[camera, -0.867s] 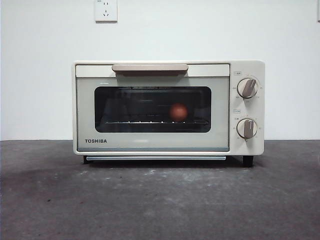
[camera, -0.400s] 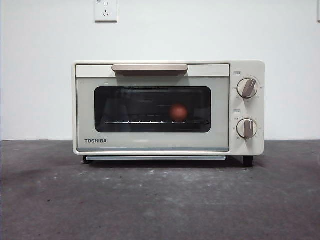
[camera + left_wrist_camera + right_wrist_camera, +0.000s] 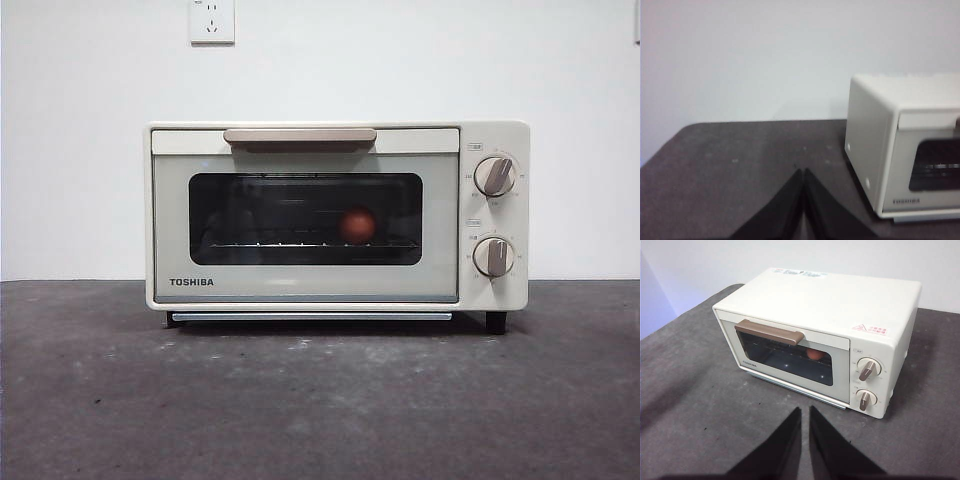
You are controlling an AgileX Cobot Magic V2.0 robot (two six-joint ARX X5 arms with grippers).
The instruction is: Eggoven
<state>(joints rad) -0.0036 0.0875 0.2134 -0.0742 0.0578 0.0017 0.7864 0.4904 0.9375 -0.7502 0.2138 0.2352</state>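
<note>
Left wrist view shows the left end effector (image 3: 803, 172) with its jaws pressed together and empty above the dark table (image 3: 740, 155), the toaster oven (image 3: 875, 145) well off at the frame's right edge. The right end effector (image 3: 805, 411) has its jaws nearly together, a thin gap between them, holding nothing, short of the oven's shut door. In the front view the egg (image 3: 357, 225) sits on the rack behind the dark window, right of centre, with the handle (image 3: 300, 136) above and two knobs (image 3: 494, 176) at right.

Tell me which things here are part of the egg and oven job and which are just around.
Part of the job:
- egg, inside on the rack
- toaster oven, door closed
- left gripper and right gripper, both away from the oven

Just around:
- wall socket
- table
</note>
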